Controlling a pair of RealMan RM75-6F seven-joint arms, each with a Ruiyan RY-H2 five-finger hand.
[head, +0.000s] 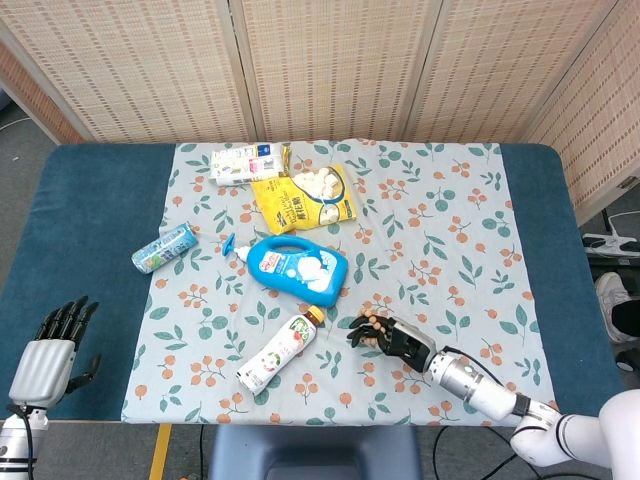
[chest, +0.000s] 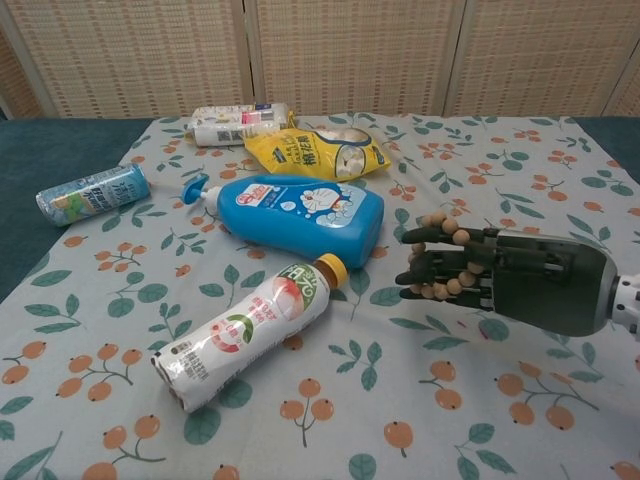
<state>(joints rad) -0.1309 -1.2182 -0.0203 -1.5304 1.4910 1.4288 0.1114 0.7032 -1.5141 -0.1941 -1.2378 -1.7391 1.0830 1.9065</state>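
- Bead bracelet (chest: 441, 257) looped over our right hand (chest: 500, 285), fingers curled through it, low over the bench near the peach drink bottle (chest: 246, 333)
- Carry step, we reckon; left hand (head: 52, 352) idle, fingers apart
- Next needs a steady grip

A dark green right hand (chest: 500, 285) holds tan wooden beads (chest: 441, 262) above a pale cloth (chest: 560, 190) printed with orange berries and teal leaves.

Dark green right hand (chest: 520, 285), silver-backed left hand (head: 45, 362) with black fingers (head: 68, 316).
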